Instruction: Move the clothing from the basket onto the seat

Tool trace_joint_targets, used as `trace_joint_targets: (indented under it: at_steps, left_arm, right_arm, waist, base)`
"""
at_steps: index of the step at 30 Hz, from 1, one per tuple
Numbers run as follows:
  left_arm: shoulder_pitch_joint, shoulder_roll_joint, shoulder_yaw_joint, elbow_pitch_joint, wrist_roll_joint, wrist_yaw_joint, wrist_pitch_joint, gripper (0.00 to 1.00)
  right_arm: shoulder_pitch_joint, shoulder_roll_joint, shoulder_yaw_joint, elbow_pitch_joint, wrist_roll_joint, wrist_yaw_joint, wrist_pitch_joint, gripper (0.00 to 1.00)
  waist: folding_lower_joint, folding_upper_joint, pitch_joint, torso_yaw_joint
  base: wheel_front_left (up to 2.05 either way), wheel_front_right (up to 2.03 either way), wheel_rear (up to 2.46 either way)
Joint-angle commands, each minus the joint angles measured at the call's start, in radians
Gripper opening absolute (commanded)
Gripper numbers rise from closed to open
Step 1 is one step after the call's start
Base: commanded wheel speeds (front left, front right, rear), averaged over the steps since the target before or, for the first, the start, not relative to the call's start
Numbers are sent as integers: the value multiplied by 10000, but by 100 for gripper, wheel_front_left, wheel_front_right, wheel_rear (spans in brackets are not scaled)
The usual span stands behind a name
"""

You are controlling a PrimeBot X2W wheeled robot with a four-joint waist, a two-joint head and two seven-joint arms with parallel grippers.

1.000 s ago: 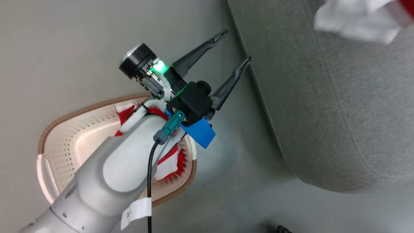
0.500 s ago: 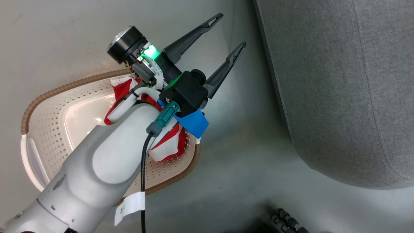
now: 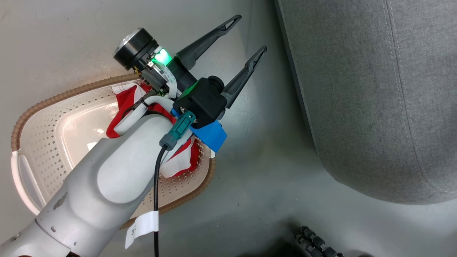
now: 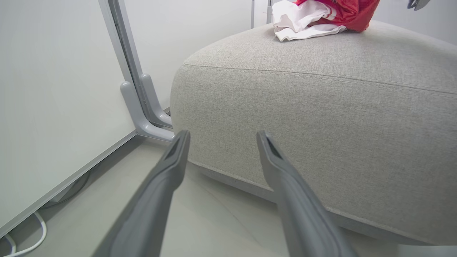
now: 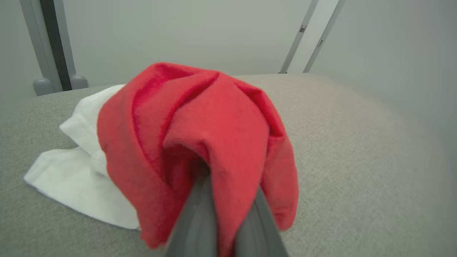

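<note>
Nearest me, my left arm lies across the basket [image 3: 53, 101], hiding much of the red-and-white garment [image 3: 123, 103] bunched in its right side. The left gripper [image 3: 250, 33] hangs past the rim over bare floor, fingers spread, holding nothing. Farther right rises the seat [image 3: 375, 107], and on its top the right gripper [image 5: 230, 200] pinches a second garment [image 5: 200, 117] whose white part already rests there (so I judge this the drop-off step). Next I must release it, then bring the left gripper back down into the basket. A ridged black part [image 3: 314, 242] lies on the near floor and partition feet [image 4: 146, 117] stand beside the seat's corner; neither blocks me.
</note>
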Motion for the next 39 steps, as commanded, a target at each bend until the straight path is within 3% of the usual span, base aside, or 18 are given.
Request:
trace_joint_targets:
  at_steps: [1,2,3,4,5,22,29,39]
  left_arm:
    - [-150,69,13,-38,-38,38,51,100]
    - [-157,81,8,-39,-58,42,55,100]
    - [-147,95,7,-28,-77,54,34,100]
    - [-118,100,5,-11,-100,63,28,100]
    - [-77,92,-8,8,-115,84,17,100]
    - [1068,-642,282,218,-713,528,-287,100]
    - [2000,-775,1144,-356,-800,893,-293,100]
    - [3348,-1015,2771,-1023,-717,1165,-295,100]
  right_arm:
    - [94,77,-25,57,8,1,-37,0]
    - [142,132,-1,107,-9,1,-37,19]
    - [201,194,39,164,-30,1,-37,47]
    - [243,213,65,157,-66,1,-38,95]
    - [283,223,73,115,-73,1,-37,100]
    - [3638,452,854,-3273,-94,1,-37,100]
    - [4266,677,1836,-4309,-356,1,-37,100]
    - [4583,841,3764,-4823,-555,1,-37,100]
  waist:
    - [-1,0,-25,-11]
    - [-1,0,-51,-19]
    - [-1,0,-92,-35]
    - [-1,0,-142,-48]
    - [-1,0,-201,-56]
    - [-1,0,-2719,373]
    - [-1,0,-3915,1078]
    - [-1,0,-5206,2410]
  base:
    - [0,0,0]
    - [0,0,0]
    - [0,0,0]
    - [0,0,0]
    - [0,0,0]
    - [0,0,0]
    - [0,0,0]
    - [0,0,0]
